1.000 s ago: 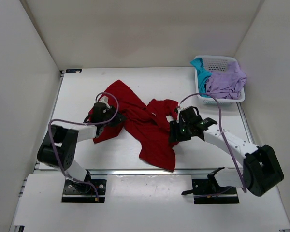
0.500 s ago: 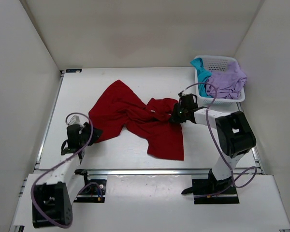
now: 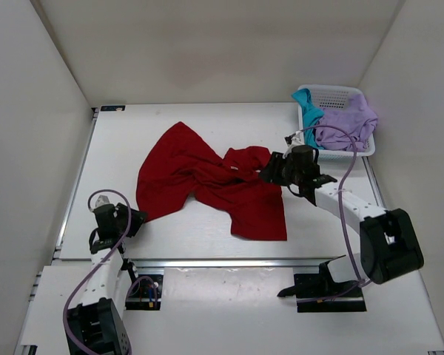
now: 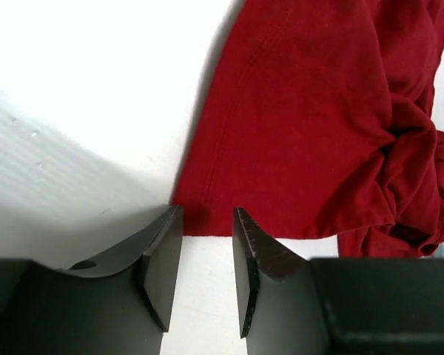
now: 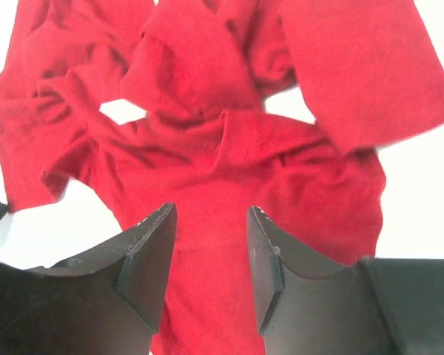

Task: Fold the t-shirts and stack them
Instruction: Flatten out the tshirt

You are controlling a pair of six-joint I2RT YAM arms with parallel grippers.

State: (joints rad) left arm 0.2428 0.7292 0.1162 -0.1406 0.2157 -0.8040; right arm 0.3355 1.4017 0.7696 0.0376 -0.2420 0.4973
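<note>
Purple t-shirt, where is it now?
From above, the pale lavender fabric t-shirt lies bunched in the white plastic mesh basket at the far right of the table, beside the teal-turquoise t-shirt.

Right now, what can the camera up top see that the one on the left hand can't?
Only the top camera shows the teal shirt and lavender shirt in the white basket, plus the right gripper over the red shirt. Only the left wrist camera shows the left gripper up close, jaws open, the shirt's stitched hem just ahead. Both show the red shirt crumpled on the white table.
</note>
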